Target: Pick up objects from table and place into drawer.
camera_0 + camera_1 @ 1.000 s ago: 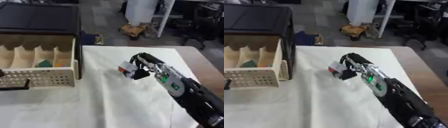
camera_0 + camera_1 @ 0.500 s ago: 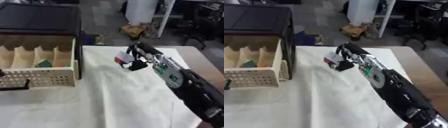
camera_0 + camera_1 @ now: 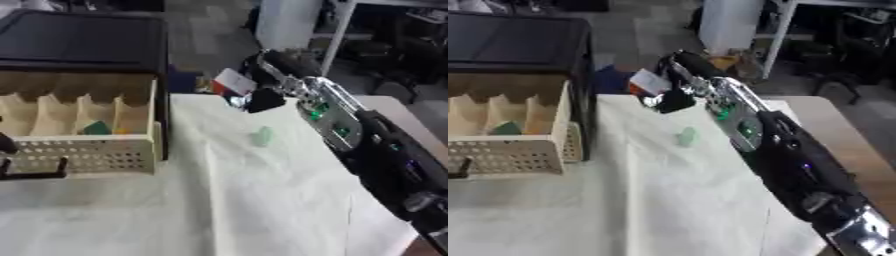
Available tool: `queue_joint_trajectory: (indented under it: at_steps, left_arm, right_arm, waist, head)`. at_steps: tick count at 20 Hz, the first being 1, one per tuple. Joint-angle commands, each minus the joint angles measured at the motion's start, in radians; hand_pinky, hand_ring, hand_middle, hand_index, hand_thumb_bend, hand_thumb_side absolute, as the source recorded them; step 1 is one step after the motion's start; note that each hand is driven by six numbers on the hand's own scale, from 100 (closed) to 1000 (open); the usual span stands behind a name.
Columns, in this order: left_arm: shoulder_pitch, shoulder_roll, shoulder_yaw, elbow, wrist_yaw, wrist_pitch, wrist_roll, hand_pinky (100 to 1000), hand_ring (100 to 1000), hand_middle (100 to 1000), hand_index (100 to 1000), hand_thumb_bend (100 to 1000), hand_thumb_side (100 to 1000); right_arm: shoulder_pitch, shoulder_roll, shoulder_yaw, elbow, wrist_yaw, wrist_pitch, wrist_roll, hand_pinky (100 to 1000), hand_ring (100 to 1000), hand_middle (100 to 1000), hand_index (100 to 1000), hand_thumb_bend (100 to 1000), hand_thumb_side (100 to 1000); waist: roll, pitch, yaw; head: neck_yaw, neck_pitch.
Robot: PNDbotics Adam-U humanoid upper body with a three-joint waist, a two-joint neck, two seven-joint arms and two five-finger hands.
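Observation:
My right hand (image 3: pixel 273 80) reaches in from the right and is raised over the far part of the table, its fingers curled round a small white and red box (image 3: pixel 234 83). The open drawer (image 3: pixel 131 154) stands at the left, split into compartments by dividers, with a green thing (image 3: pixel 96 128) and something orange inside. The hand with the box is to the right of the drawer's far corner. A small pale green object (image 3: pixel 262 136) lies on the white cloth below the hand. My left hand shows in part at the left edge of the left eye view.
A black cabinet (image 3: pixel 83 42) sits behind the drawer. The drawer front has a perforated panel and a dark handle (image 3: pixel 35 175). White cloth (image 3: pixel 236 200) covers the table; bare wood shows at the right edge (image 3: pixel 842 140).
My right hand has lifted the white and red box off the cloth and carried it up and left toward the drawer. The pale green object now shows on the cloth.

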Motion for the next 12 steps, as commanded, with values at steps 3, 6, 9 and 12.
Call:
queue_joint_trajectory:
  at_steps: [3,6,9,12]
  left_arm:
    - [-0.006,0.006,-0.002,-0.004,0.011,0.004,0.002,525,508,575,685,125,1000]
    - [-0.007,0.006,-0.004,-0.004,0.015,0.005,0.002,525,509,575,685,126,1000]
    - [-0.009,0.006,-0.004,-0.004,0.019,0.005,0.002,525,509,575,685,126,1000]
    - [-0.01,0.006,-0.005,-0.004,0.022,0.006,0.002,525,509,575,685,127,1000]
  right_arm:
    - [-0.067,0.004,-0.019,-0.035,-0.017,0.008,-0.01,569,518,281,580,126,504]
    - [-0.095,0.017,-0.024,-0.043,-0.023,0.012,-0.019,566,514,280,578,123,509]
    - [-0.116,0.03,-0.025,-0.044,-0.034,0.017,-0.023,563,512,278,577,115,505]
    - [-0.133,0.04,-0.03,-0.047,-0.047,0.023,-0.031,557,506,275,574,113,503]
  waist:
    - [0.004,-0.023,0.003]
    - [0.005,-0.026,0.006]
    - [0.005,-0.028,0.009]
    - [0.005,-0.031,0.013]
  head:
    - [0.01,-0.012]
    - [0.013,-0.013]
    - [0.017,-0.017]
    - [0.025,-0.023]
